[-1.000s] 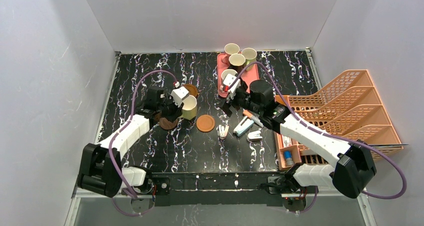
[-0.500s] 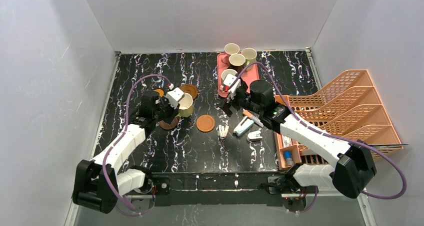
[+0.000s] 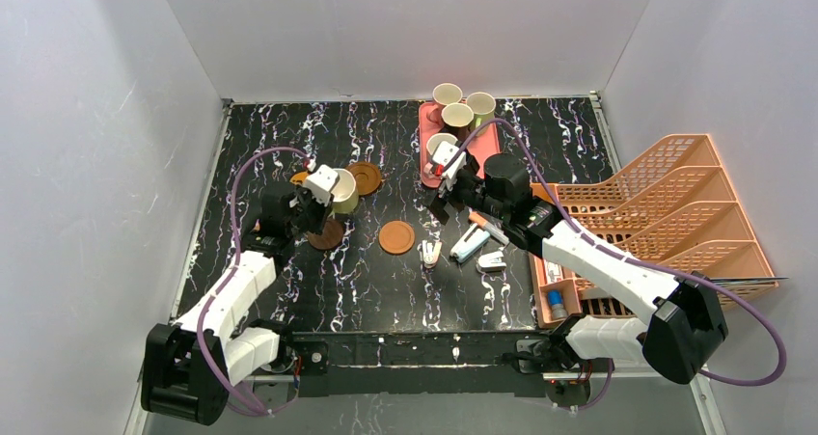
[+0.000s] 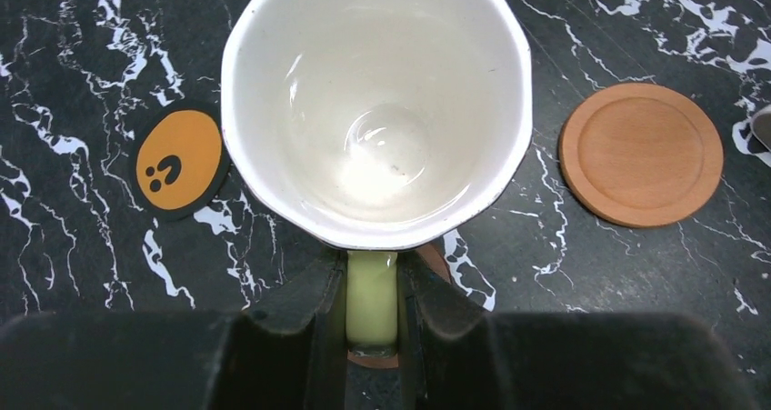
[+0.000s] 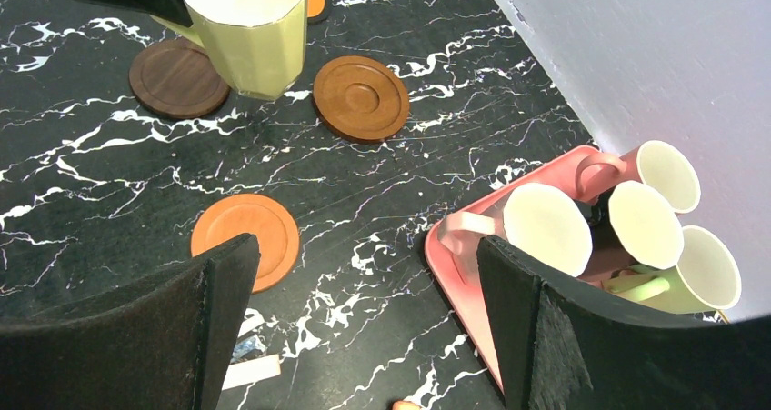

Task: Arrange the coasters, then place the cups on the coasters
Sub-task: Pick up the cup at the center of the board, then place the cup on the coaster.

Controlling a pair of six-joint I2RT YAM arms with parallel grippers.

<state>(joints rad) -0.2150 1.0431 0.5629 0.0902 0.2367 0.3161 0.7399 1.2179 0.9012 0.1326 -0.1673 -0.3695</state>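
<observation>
My left gripper [image 3: 331, 192] is shut on the handle [image 4: 371, 301] of a yellow-green cup [image 3: 343, 188], which stays upright with its cream inside [image 4: 377, 110] showing. Around it lie an orange smiley coaster [image 4: 178, 160], a rimmed brown coaster [image 3: 365, 176] and a dark brown coaster [image 3: 326, 234], the last partly under the handle. An orange coaster [image 3: 395, 236] lies mid-table. Several cups [image 5: 545, 228] stand on the pink tray [image 5: 464, 274]. My right gripper [image 3: 446, 165] hangs open near the tray's front end, with nothing between its fingers.
A stapler [image 3: 492, 259] and small office items [image 3: 468, 245] lie right of the orange coaster. An orange tiered file rack [image 3: 675, 203] and a narrow orange bin [image 3: 552, 300] fill the right side. White walls enclose the table.
My left gripper has carried the yellow-green cup left and slightly back, from beside the dark brown coaster toward the smiley coaster. The right arm has stayed still.
</observation>
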